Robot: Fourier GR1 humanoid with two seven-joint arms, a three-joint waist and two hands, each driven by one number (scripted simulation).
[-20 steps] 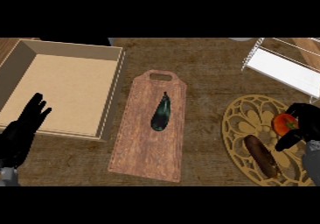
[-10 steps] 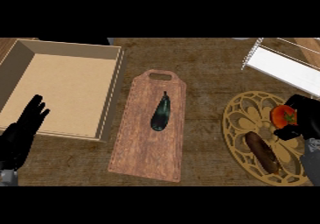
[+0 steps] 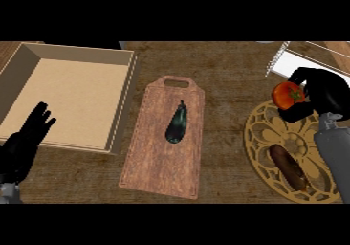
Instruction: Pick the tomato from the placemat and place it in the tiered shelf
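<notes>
A red tomato (image 3: 285, 94) with a green stem is held by my right hand (image 3: 324, 94), whose fingers and thumb curl round it. It hangs above the far edge of the round golden placemat (image 3: 266, 136) at the right. The white wire tiered shelf (image 3: 296, 61) stands just beyond, at the top right corner, partly cut off. My left hand (image 3: 26, 141) rests open at the lower left, fingers up.
A wooden cutting board (image 3: 153, 158) with a dark eggplant (image 3: 176, 125) lies in the middle. A brown elongated vegetable (image 3: 289, 165) lies on the placemat. An open cardboard box (image 3: 37, 57) sits at the upper left.
My right hand has lifted the tomato off the placemat and carried it up toward the shelf. The left hand has stayed still.
</notes>
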